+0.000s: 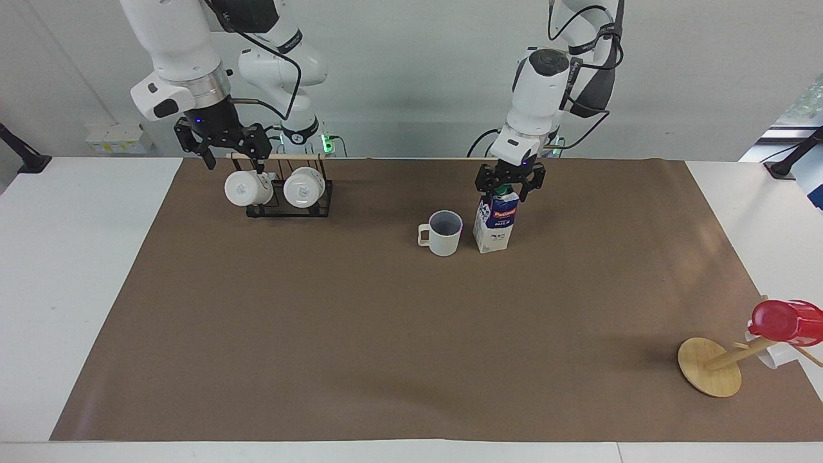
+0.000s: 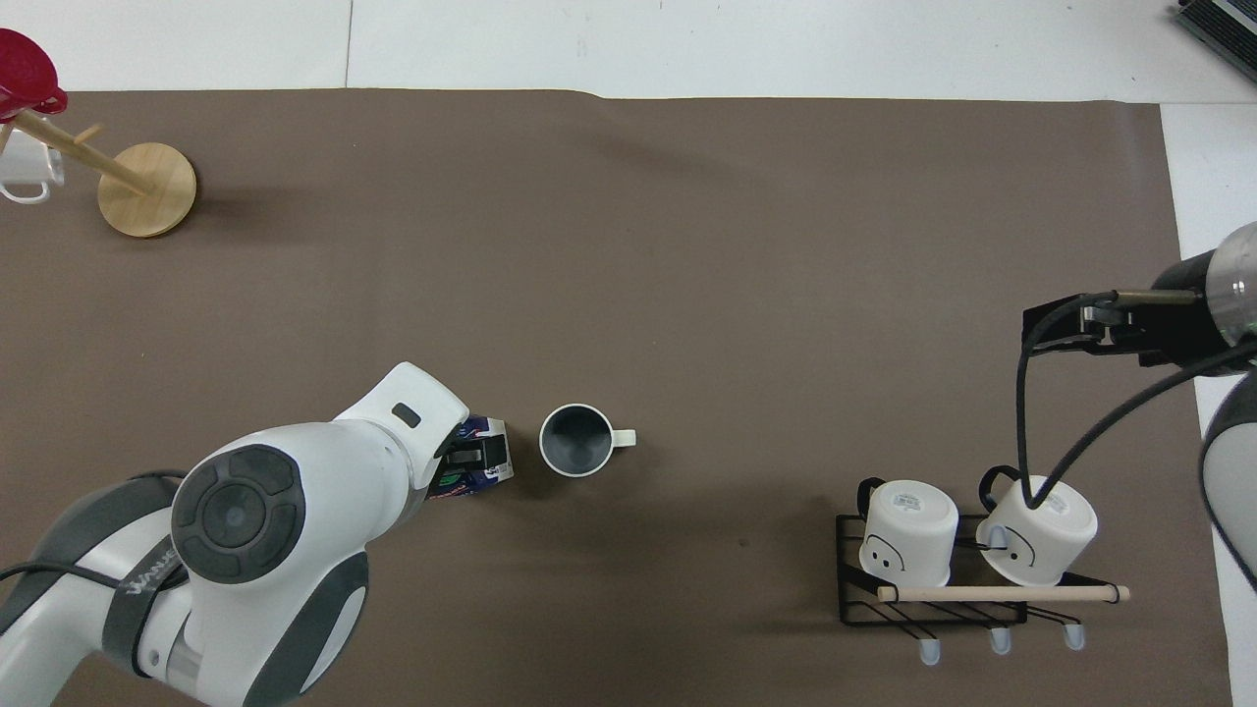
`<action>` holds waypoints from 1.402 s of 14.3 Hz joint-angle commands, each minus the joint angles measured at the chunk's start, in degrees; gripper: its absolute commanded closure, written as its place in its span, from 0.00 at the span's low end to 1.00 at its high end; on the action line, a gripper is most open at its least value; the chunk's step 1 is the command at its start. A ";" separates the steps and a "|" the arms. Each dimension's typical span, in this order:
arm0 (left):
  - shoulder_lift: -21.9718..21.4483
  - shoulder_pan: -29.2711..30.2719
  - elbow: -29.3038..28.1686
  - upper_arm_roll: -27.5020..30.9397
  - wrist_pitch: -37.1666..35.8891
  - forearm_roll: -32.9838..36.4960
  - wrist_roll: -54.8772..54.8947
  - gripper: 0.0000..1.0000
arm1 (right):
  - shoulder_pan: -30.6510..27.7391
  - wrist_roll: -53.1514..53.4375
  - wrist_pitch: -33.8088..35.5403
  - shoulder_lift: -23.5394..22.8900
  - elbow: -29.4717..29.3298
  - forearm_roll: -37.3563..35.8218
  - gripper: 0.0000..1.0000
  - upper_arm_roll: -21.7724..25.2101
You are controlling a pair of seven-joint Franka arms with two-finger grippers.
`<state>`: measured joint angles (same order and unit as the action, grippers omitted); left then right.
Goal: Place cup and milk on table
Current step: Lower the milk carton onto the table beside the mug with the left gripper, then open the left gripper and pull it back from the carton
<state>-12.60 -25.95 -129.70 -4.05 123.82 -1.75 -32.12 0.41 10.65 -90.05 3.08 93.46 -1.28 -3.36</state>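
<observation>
The cream-white cup (image 1: 443, 233) stands upright on the brown paper of the table (image 1: 386, 334), dark inside showing in the overhead view (image 2: 574, 441). The blue-and-white milk carton (image 1: 494, 225) stands upright beside it, toward the left arm's end; its top shows in the overhead view (image 2: 488, 460). My left gripper (image 1: 510, 185) is around the carton's green cap with its fingers spread apart, open; in the overhead view (image 2: 473, 456) the arm hides most of the carton. My right gripper (image 1: 222, 146) hangs open and empty over the table beside the mug rack (image 1: 289, 193).
The black wire rack (image 2: 943, 589) holds two bright white mugs (image 2: 908, 530) near the robots at the right arm's end. A round wooden disc with a peg (image 1: 709, 366) carries a red cup (image 1: 787, 321) at the left arm's end, far from the robots.
</observation>
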 commanded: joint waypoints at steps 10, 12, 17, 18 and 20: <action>-0.58 8.62 27.38 2.55 -31.94 1.04 15.84 0.00 | -0.67 -1.25 0.22 0.34 -0.12 1.10 0.00 0.11; -0.93 11.35 30.02 2.64 -36.69 1.13 20.23 0.00 | -0.67 -1.34 0.22 0.34 -0.12 1.02 0.00 0.11; -1.29 19.53 31.88 2.82 -40.58 1.22 28.07 0.00 | -0.67 -1.34 0.22 0.34 -0.12 1.10 0.00 0.02; -1.29 19.97 32.05 2.99 -41.19 1.31 28.69 0.00 | -0.67 -1.34 0.22 0.34 -0.12 1.10 0.00 0.11; -1.37 21.11 32.23 3.34 -41.46 1.13 29.22 0.00 | -0.67 -1.25 0.22 0.34 -0.12 1.10 0.00 0.11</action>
<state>-14.01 -6.02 -98.77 -0.34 84.28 -1.31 -4.04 0.40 10.65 -90.05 3.08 93.46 -1.28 -3.20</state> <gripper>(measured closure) 0.000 0.000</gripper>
